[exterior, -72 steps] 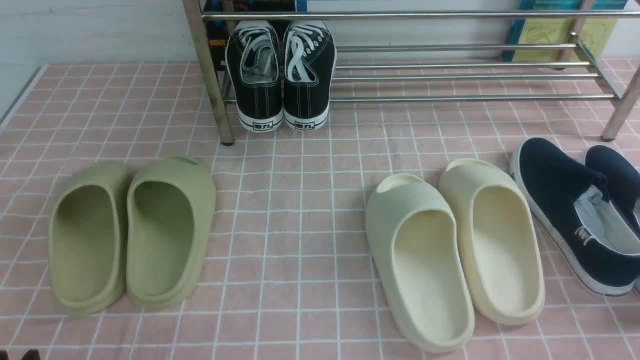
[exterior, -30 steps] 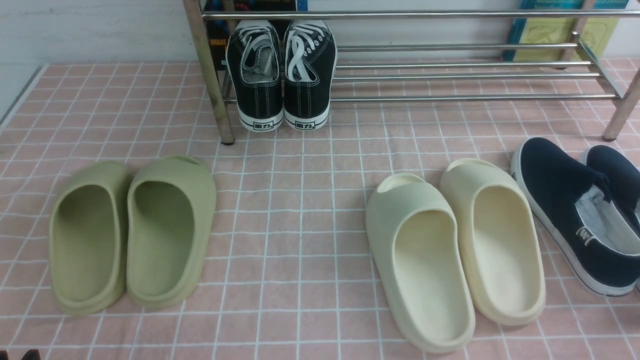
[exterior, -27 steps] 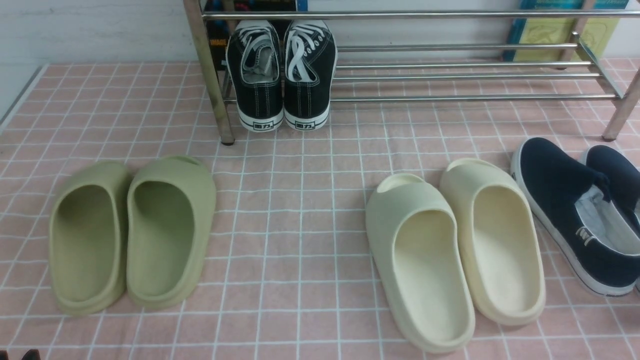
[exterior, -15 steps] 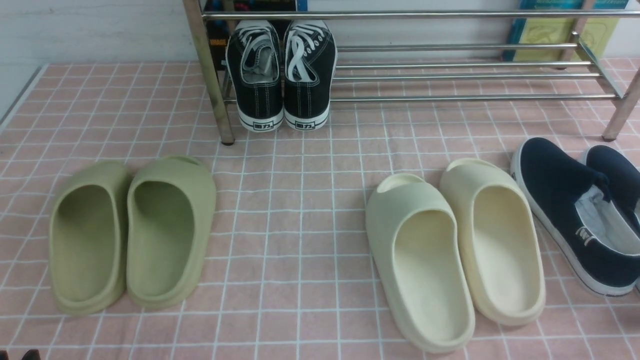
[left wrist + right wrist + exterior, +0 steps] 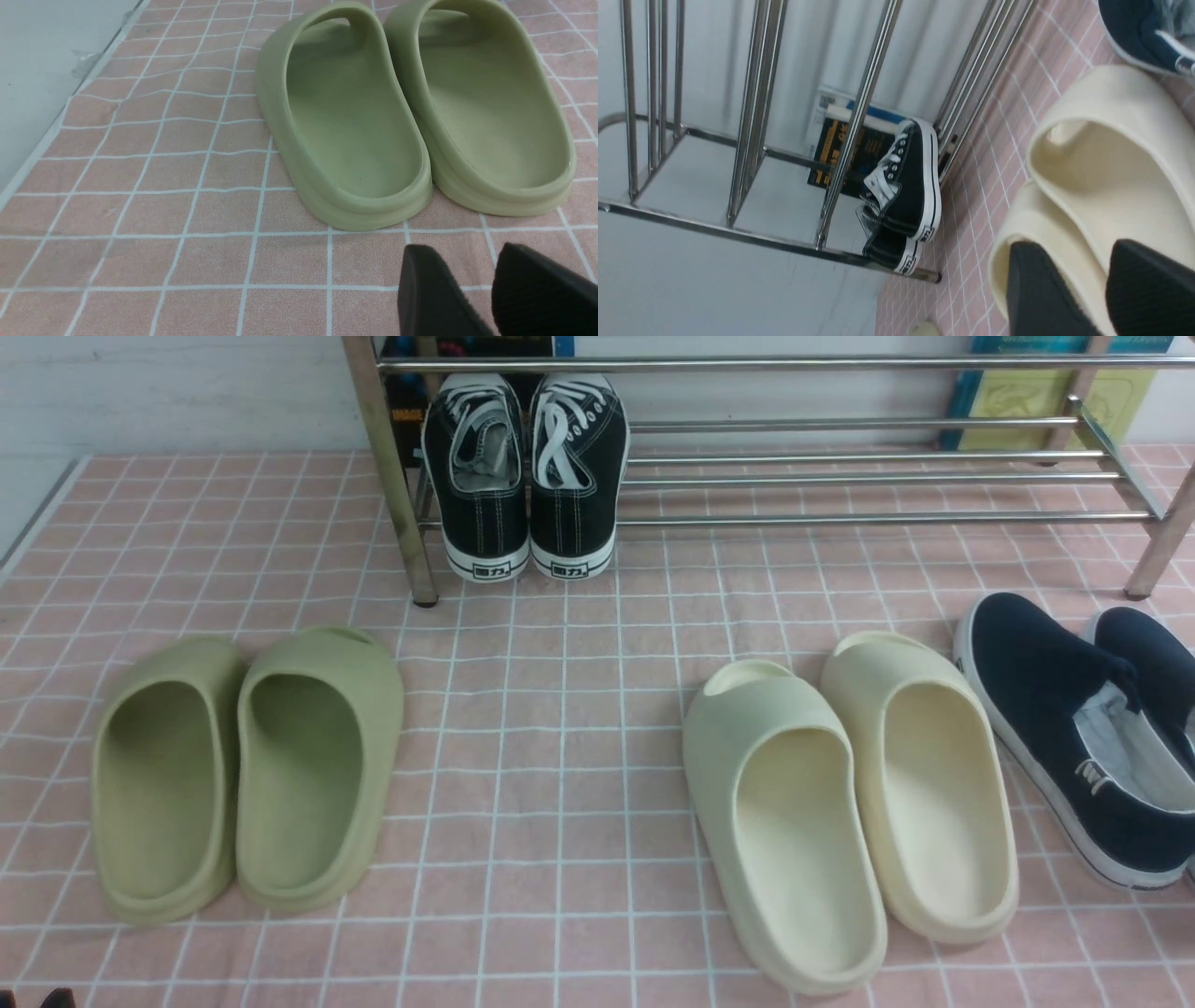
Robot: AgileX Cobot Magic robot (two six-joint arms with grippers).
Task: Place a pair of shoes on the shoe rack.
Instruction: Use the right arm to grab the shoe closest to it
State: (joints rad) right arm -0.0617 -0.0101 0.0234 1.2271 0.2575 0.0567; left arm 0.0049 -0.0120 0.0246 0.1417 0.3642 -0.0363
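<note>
Task not started, as far as I can see: the pair of navy slip-ons (image 5: 1055, 709) sits on the pink checked cloth (image 5: 560, 709) at the far right of the front view, toes towards the shoe rack (image 5: 887, 517), neither shoe on it; the outer shoe is cut off by the frame. Left gripper (image 5: 469, 254) hangs low behind the heels of the green slides (image 5: 411, 107), jaws apart, nothing between them. Right gripper (image 5: 1078, 252) is on the near side of the cream slides (image 5: 1101, 154), jaws likewise apart and empty, with a navy shoe in the corner of its view. Both shoes are left to grasp, carry and set down. Room: black sneakers (image 5: 523, 476) take the left end of the lower shelf; the bars to their right carry no shoes, so I judge that the landing spot. Constraints: the rack's right leg (image 5: 1158, 541) stands just beyond the navy toes, the upper bar crosses above the shelf, and the cream slides lie just beside the pair on its inner side, so I expect the right arm to lift before moving inward
</note>
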